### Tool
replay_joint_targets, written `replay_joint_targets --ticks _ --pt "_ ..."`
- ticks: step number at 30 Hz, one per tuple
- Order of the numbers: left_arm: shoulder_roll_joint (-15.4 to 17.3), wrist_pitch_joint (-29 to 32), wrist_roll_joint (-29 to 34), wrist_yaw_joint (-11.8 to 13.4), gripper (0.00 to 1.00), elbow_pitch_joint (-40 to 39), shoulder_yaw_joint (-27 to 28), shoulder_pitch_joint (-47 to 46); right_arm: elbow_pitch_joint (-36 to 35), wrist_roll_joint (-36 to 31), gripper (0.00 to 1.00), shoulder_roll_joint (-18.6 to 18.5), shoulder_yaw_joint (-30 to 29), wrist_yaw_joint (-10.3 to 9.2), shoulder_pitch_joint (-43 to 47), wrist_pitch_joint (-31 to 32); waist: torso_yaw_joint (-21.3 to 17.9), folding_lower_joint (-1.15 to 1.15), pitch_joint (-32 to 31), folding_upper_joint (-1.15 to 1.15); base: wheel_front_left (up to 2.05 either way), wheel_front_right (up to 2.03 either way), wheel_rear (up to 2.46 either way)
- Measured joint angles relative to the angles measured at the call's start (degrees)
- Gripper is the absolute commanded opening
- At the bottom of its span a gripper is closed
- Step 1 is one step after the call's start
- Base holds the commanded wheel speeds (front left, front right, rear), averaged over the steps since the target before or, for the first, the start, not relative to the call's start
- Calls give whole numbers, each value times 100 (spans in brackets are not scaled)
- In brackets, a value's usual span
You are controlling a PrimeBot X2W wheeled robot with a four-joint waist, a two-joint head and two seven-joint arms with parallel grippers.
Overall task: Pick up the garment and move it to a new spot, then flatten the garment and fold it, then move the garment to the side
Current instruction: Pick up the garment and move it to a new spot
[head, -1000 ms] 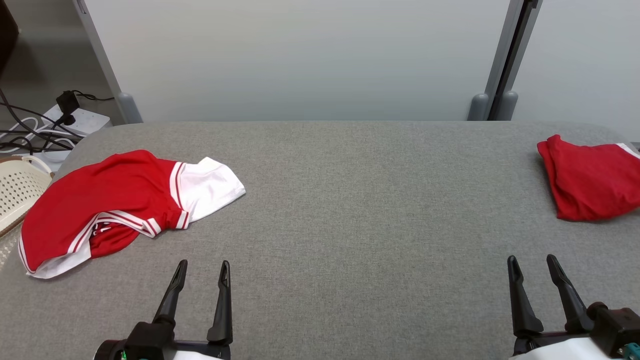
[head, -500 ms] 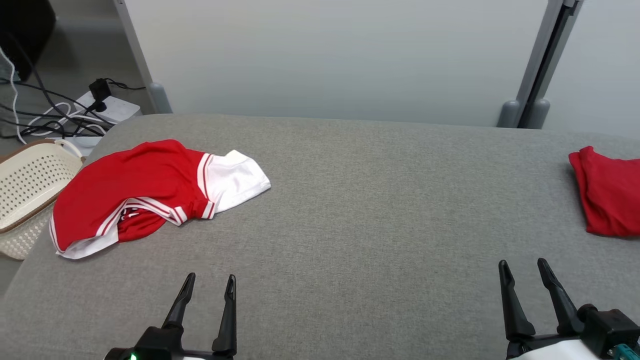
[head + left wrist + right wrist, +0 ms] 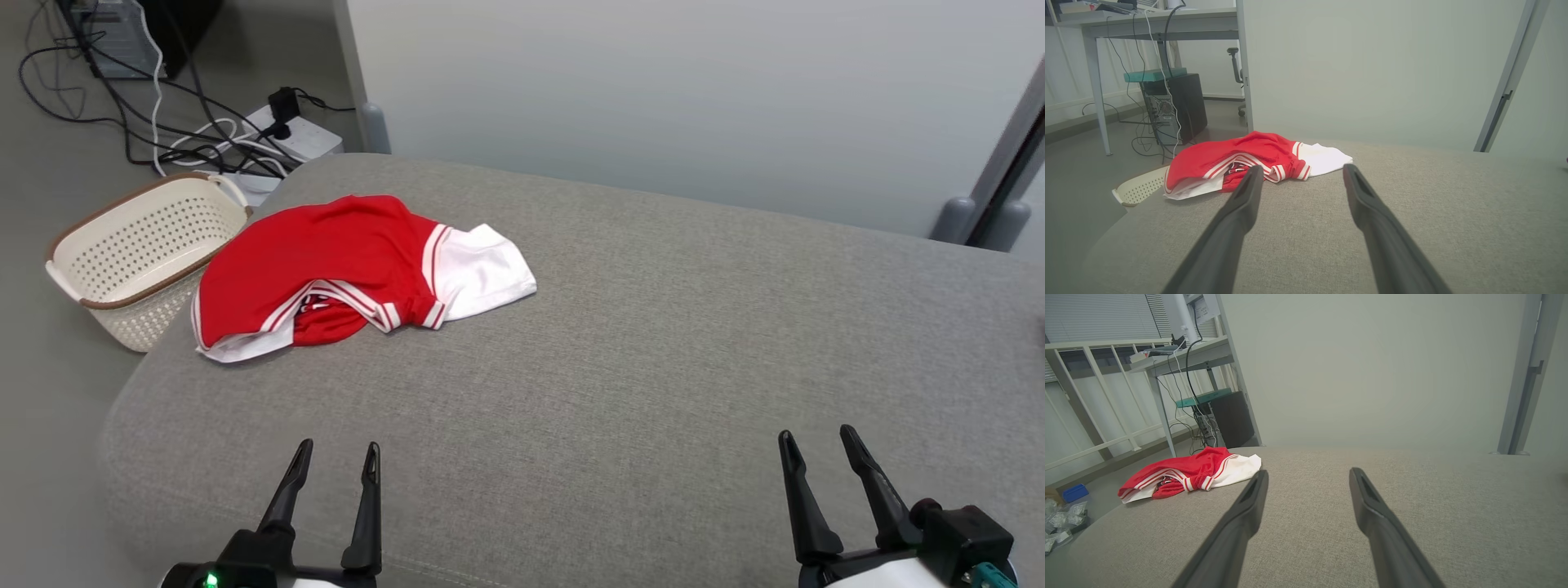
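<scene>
Turned left to face garment (image 3: 310,253); hovering well short with both jaws released, empty. Ready to reach.

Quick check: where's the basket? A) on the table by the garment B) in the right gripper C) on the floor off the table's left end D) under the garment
C: the basket stands on the floor just past the left end of the table, beside the garment, which lies on the table top.
</scene>
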Motion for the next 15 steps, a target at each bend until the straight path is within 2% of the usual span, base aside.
replay_joint_targets --ticks 15 --pt "1 0 -12 51 100 -56 27 0 -79 51 100 -10 179 0 0 0 808 0 61 0 0 0 0"
